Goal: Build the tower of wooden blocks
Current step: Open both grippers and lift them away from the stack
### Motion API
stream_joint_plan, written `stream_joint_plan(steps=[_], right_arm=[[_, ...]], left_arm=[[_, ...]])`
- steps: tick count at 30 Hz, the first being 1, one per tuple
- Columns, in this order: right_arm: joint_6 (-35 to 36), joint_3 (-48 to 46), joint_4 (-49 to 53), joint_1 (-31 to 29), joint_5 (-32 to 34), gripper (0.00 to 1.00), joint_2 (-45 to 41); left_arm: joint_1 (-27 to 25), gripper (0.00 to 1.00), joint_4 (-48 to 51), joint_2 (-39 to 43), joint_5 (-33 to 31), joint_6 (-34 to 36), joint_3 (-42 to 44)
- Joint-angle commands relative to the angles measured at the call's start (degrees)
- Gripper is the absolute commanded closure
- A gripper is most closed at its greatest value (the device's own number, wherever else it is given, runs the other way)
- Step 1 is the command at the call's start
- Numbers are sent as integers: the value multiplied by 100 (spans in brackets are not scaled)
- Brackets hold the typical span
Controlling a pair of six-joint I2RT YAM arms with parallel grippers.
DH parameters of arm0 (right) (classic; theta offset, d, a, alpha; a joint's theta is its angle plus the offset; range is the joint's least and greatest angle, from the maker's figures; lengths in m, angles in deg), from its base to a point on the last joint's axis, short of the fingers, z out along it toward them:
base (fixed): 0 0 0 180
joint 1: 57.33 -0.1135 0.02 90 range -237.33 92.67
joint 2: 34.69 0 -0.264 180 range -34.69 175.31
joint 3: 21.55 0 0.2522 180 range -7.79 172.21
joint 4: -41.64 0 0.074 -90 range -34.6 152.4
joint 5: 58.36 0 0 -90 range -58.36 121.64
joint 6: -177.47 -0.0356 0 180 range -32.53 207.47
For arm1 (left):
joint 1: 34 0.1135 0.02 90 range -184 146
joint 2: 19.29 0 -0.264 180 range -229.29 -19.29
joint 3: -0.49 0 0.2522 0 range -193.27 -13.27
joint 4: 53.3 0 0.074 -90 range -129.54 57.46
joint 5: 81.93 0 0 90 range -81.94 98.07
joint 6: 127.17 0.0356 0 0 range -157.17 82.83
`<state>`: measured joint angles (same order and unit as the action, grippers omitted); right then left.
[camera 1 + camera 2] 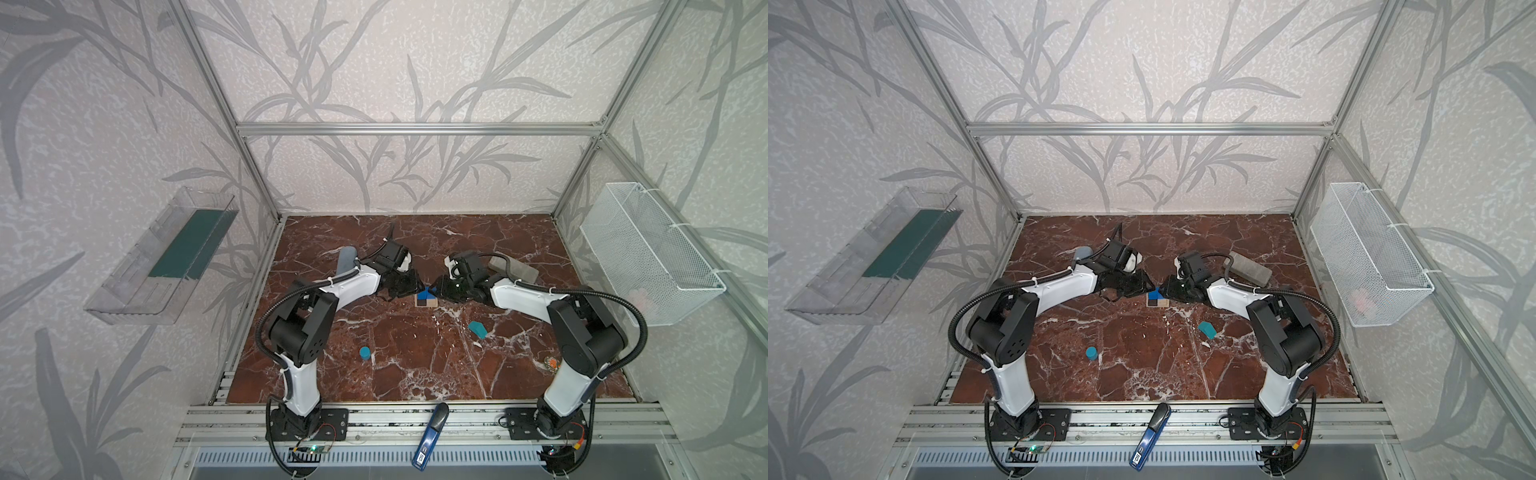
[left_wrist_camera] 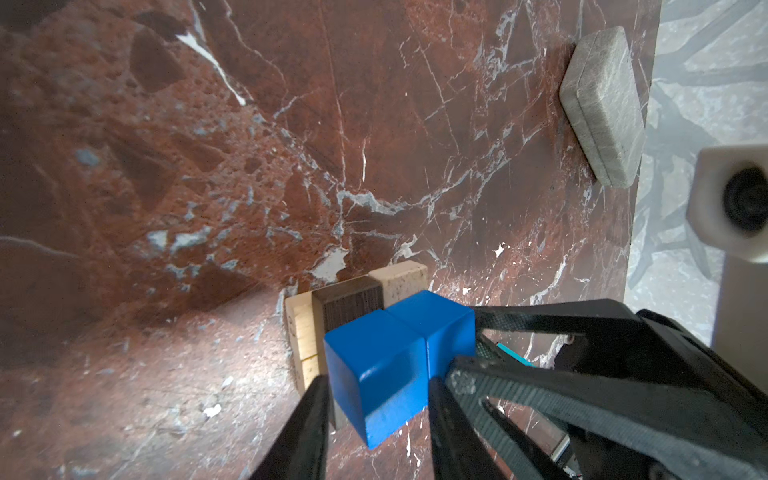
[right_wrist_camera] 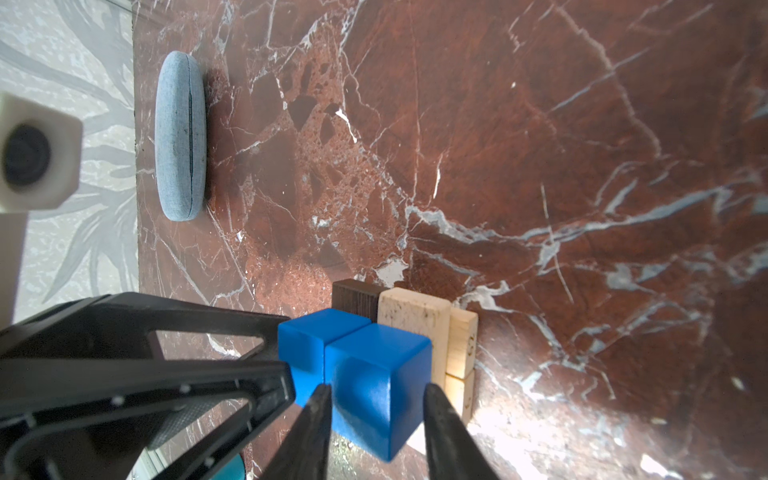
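**A:** Right up close, your left gripper has a blue cube between its fingers. Is it squeezing or just beside? I can't tell.

**B:** It's the same for your right gripper and the other cube. Both cubes touch, side by side, on the tower bars.

**A:** Your grippers crowd each other there. The cylinder and teal block lie well apart from the tower. The brick and case lie farther back.

Quick headcount from my side: two blue cubes, three pale bars and one dark brown bar. On the near side I count one blue cylinder left and one teal house piece right. At the far end, one grey-blue case left, one grey brick right.
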<state>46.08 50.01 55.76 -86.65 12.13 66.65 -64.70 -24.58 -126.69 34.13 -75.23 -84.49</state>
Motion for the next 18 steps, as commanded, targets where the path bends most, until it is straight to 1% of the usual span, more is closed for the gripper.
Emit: stream_joint_plan(steps=[1,10,12,15,18], right_arm=[[13,100,144,-17,82,59,-18],[65,-10,260,-13,233,53,-317],[92,-23,318,-6,284,52,-533],[204,-32,535,-12,459,51,-785],[322,-104,720,2,712,50,-1144]], left_arm=[[-24,60,113,-27,-22,41,-179],[-26,56,234,308,-175,109,-81],[-25,56,361,428,-285,181,-75],[-29,56,835,659,-666,417,-110],[-24,56,1493,983,-1218,682,-163]])
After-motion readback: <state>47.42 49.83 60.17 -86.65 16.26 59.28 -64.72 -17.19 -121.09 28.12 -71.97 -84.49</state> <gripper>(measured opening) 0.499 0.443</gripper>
